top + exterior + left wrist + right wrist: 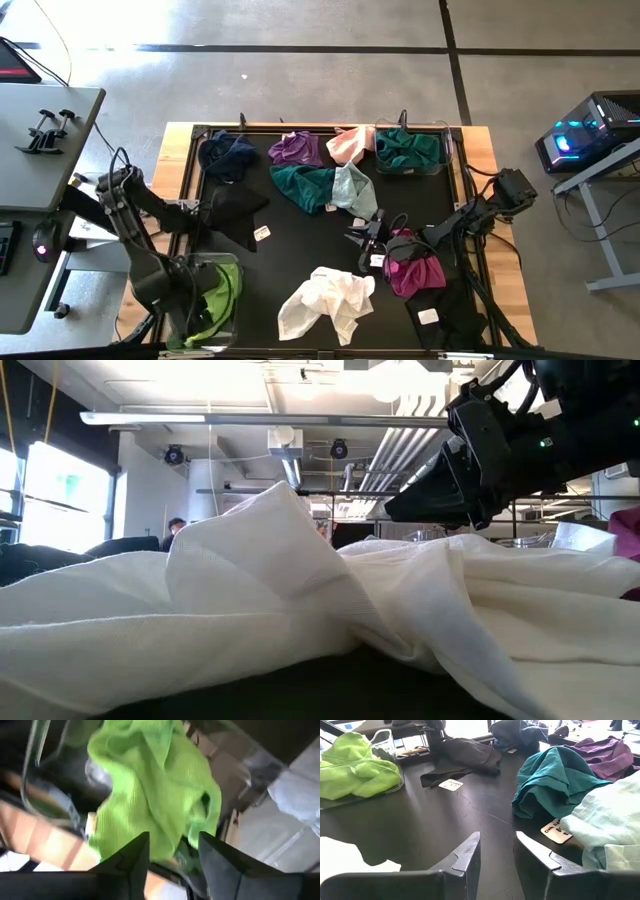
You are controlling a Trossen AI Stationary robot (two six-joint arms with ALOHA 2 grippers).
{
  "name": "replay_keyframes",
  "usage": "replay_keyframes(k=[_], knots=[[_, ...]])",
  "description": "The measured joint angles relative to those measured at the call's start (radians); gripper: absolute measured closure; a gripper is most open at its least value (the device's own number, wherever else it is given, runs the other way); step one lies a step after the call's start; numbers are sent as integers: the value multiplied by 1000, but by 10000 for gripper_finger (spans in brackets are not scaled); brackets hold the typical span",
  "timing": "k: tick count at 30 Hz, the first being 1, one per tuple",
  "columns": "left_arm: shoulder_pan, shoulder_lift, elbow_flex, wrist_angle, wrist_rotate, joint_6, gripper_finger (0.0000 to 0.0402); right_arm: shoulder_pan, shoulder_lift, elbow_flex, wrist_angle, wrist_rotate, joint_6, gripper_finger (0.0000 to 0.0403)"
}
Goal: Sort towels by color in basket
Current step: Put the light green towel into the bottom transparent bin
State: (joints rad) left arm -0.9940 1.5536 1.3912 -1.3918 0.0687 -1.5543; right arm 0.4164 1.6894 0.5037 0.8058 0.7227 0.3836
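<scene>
Towels lie on the black mat: navy (228, 153), purple (297, 148), pink (350, 145), teal (305, 185), mint (352, 188), black (238, 208), white (325, 300) and magenta (415, 268). Another teal one (408, 150) sits in a clear bin at the far right. The lime towel (150, 785) lies in a clear bin (237, 262) at the near left. My left gripper (172, 857) stands open right over it. My right gripper (497, 850) is open over bare mat beside the mint towel (610, 830), pointing at the table's left. My left gripper has its open fingers above the lime towel (167, 837) in the bin. Whether the fingertips touch the cloth, I cannot tell.
Small white paper tags (262, 232) (428, 316) lie on the mat; one more (555, 831) sits by the mint towel. A black frame (190, 180) rims the mat. Bare mat (445, 820) stretches ahead of my right gripper. The white towel (300, 590) fills the low view.
</scene>
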Motion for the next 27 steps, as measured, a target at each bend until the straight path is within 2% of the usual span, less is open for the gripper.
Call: replay_keyframes(k=[3,7,10,15,18,20,23,27], knots=[[20,6,-92,77,7,36,293,0,0,0,0,0,1,295],[52,7,-251,167,81,71,336,0,0,0,0,0,1,295],[72,7,-363,231,95,79,363,0,0,0,0,0,1,295],[99,7,-482,463,87,171,397,0,0,0,0,0,1,295],[111,6,-498,557,73,240,399,0,0,0,0,0,7,295],[117,5,-488,553,83,251,398,0,0,0,0,0,11,295],[117,-5,-441,475,91,275,399,0,0,0,0,0,11,295],[117,-30,-322,287,89,264,401,0,0,0,0,0,9,295]])
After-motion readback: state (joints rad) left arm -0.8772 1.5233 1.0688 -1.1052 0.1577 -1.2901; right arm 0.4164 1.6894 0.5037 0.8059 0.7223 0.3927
